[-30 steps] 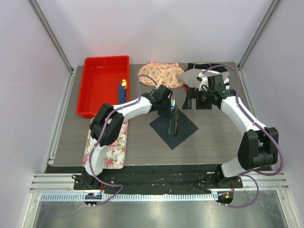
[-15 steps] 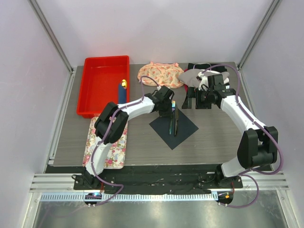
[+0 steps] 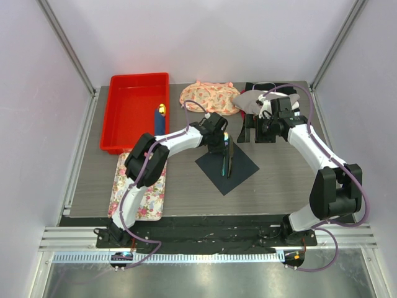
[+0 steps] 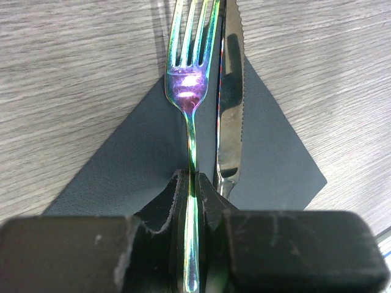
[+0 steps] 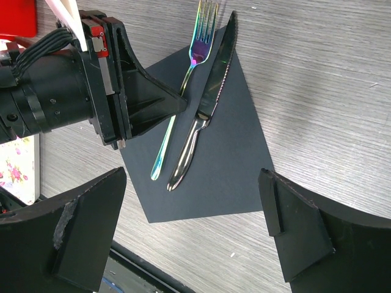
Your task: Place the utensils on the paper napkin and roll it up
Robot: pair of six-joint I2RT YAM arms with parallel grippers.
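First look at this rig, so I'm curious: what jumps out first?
The rainbow-sheened fork lies beside the knife on the dark paper napkin mid-table, its handle between the fingers of the left tool. Next comes the bright red bin at the table's far left.

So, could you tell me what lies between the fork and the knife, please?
Only a narrow strip of bare paper napkin; the fork and knife lie side by side on it, as the left wrist view shows.

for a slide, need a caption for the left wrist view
Between the jaws, the fork lies beside the knife on the dark napkin.
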